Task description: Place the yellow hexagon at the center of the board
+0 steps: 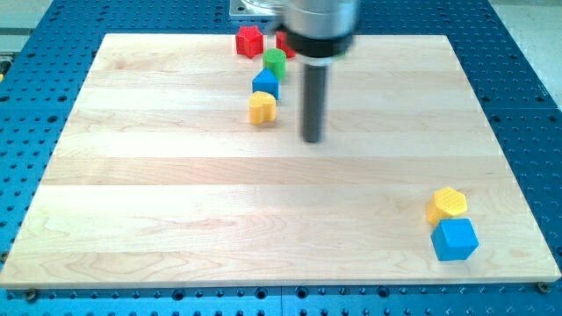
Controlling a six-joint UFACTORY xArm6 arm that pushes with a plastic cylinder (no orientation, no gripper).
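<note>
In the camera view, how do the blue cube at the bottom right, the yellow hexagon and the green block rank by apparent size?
1. blue cube
2. yellow hexagon
3. green block
The green block lies farther up the view, perhaps farther away, so its true size is unsure.

Looks like a robotics lab: pale wooden board [263,202] laid on a blue perforated desk [527,105] with gridded mounting holes, small coloured test blocks scattered about.
</note>
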